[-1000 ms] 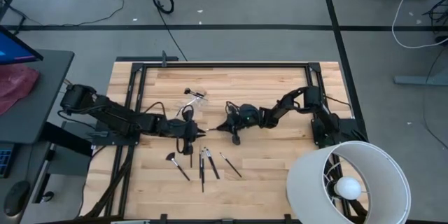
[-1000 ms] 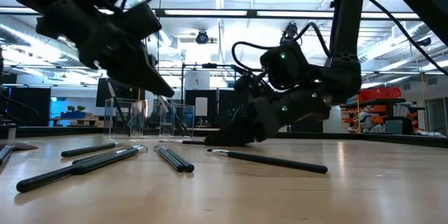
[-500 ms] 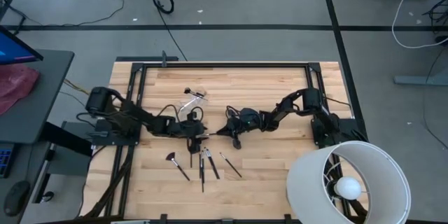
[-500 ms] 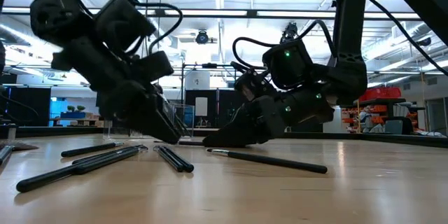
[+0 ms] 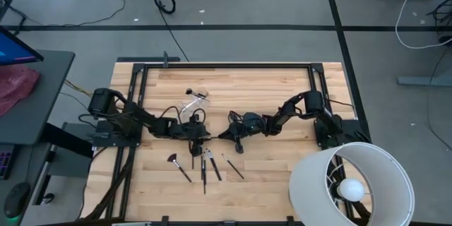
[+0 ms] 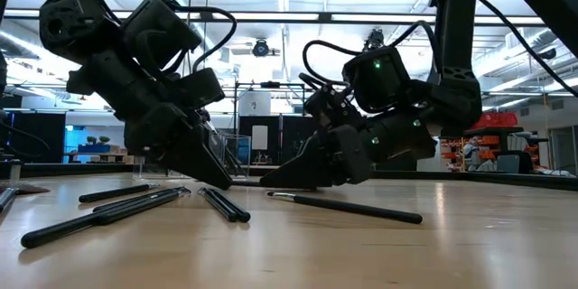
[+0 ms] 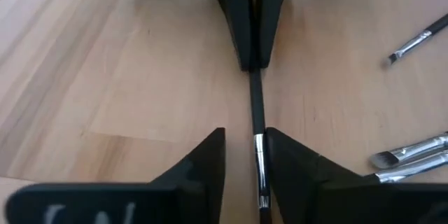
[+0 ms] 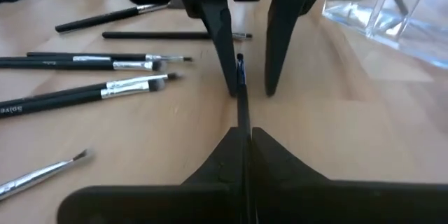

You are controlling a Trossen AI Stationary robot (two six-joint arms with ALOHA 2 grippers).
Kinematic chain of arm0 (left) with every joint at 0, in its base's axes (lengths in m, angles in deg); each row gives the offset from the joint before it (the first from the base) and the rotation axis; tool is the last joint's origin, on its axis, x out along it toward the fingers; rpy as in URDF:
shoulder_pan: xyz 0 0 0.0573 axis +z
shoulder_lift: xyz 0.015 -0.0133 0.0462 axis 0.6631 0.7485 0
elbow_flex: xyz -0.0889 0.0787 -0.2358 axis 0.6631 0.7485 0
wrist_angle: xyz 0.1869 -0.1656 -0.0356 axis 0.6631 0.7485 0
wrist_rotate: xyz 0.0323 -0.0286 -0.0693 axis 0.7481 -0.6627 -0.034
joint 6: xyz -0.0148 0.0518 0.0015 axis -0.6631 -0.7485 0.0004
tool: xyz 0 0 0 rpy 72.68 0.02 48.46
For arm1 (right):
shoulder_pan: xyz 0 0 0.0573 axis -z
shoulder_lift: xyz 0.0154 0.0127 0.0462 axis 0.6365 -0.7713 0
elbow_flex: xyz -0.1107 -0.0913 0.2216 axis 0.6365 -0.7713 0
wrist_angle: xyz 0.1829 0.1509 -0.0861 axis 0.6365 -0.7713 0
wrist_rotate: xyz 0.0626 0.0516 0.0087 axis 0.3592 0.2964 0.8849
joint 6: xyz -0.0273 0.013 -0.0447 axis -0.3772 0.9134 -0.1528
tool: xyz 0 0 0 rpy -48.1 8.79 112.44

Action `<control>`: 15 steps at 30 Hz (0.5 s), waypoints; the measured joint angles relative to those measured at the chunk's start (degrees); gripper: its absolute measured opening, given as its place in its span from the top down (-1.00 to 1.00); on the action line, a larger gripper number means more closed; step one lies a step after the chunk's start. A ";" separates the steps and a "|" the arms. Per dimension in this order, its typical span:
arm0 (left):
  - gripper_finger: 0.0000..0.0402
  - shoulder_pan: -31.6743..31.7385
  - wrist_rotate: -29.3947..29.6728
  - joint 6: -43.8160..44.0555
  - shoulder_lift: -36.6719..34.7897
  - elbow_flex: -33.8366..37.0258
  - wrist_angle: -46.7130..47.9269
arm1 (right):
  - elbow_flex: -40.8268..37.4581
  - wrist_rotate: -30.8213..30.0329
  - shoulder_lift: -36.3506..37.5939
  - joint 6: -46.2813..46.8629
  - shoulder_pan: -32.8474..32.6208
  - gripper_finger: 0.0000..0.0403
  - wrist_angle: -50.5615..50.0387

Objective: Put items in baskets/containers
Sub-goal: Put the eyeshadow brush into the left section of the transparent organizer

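A thin dark makeup brush (image 7: pixel 256 105) with a silver ferrule runs between my two grippers at mid-table. My right gripper (image 8: pixel 243 134) (image 5: pixel 223 134) is shut on it. My left gripper (image 7: pixel 245 134) (image 5: pixel 203 136) is open, one finger on each side of the brush's ferrule end (image 7: pixel 259 157). Several more brushes (image 5: pixel 205 166) lie flat on the wood nearer the front edge, one of them fan-shaped (image 5: pixel 173 159). The clear container (image 8: pixel 392 14) (image 5: pixel 194 99) stands on the table beyond the grippers. My left gripper: its fingers (image 7: pixel 287 161) stand close beside the ferrule, and I cannot tell whether they touch it. My right gripper pinches the brush's handle end (image 8: pixel 242 122) between its two fingers. The fingers come low and slanting from the table's right and lie along the brush. The brush reaches level toward my left gripper, at or just above the wood.
A big white lamp shade (image 5: pixel 353 183) fills the near right corner. A black frame (image 5: pixel 226 63) runs round the table's edges. Loose brushes (image 6: pixel 135 203) (image 6: pixel 352 206) lie in front of both grippers. Bare wood lies at the far right.
My left gripper has come down to the table and a little toward the right gripper, so that its fingers now stand on either side of the brush's ferrule end. The right gripper and the brush have stayed about where they were.
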 joint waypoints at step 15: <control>0.85 -0.04 -0.82 0.97 0.03 0.01 -0.07 | 0.19 -0.44 0.15 -0.29 -0.15 0.95 2.25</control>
